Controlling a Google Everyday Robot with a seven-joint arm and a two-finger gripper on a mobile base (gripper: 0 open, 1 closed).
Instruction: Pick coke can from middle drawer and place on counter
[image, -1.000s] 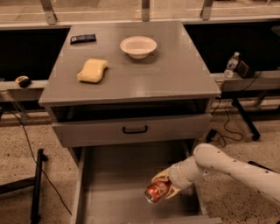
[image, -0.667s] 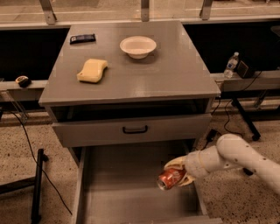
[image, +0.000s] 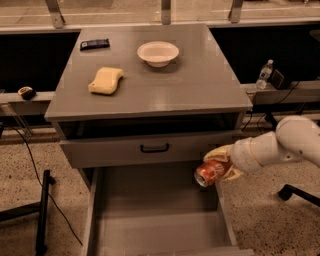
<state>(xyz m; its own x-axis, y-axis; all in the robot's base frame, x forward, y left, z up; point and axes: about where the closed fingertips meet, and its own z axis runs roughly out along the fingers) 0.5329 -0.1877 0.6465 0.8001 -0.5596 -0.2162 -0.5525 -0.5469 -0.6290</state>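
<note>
The jaws of the gripper (image: 222, 164) are closed around the coke can (image: 212, 171), which hangs in the air above the right wall of the open middle drawer (image: 150, 215), just beneath the upper drawer front (image: 110, 152). On the way up, the can could likely knock that front or the overhanging edge of the table (image: 200, 85) if it isn't pulled outward first. Its long axis lies nearly level, silver top facing down-left and the other end buried in the jaws, so released like this it would probably roll.
</note>
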